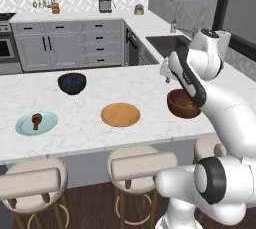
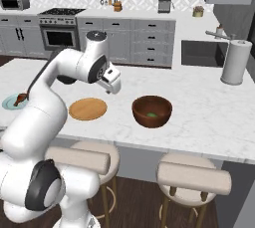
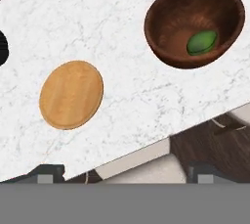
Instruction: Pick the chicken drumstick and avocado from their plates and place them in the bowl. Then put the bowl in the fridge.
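Left base view shows a white marble island counter [image 1: 90, 118] running across the scene, with round cushioned stools [image 1: 142, 165] tucked along its near edge. Toward the right of the counter sits the deep reddish-brown wooden bowl [image 1: 181, 107], partly hidden by the white arm; the small dark-green avocado [image 3: 202, 42] lies inside it, against the bowl's wall in the hand view and near the bottom in the right base view. Just left of the bowl, well apart from it, lies the flat tan-orange wooden plate [image 1: 120, 114], bare on top. Farther left, near the counter's near edge, rests the pale blue plate [image 1: 36, 123], and the small reddish-brown chicken drumstick [image 1: 36, 120] lies on it. Behind and between the two plates, toward the far side of the counter, stands a dark navy-blue bowl [image 1: 72, 83].

The gripper [image 2: 113, 84] hangs in the air above the counter, over the stretch between the wooden plate and the wooden bowl, touching neither. Its fingers are spread wide with nothing between them. At the far right of the counter in the right base view stands an upright white paper-towel roll [image 2: 234, 61], beside a dark sink [image 2: 199, 53].
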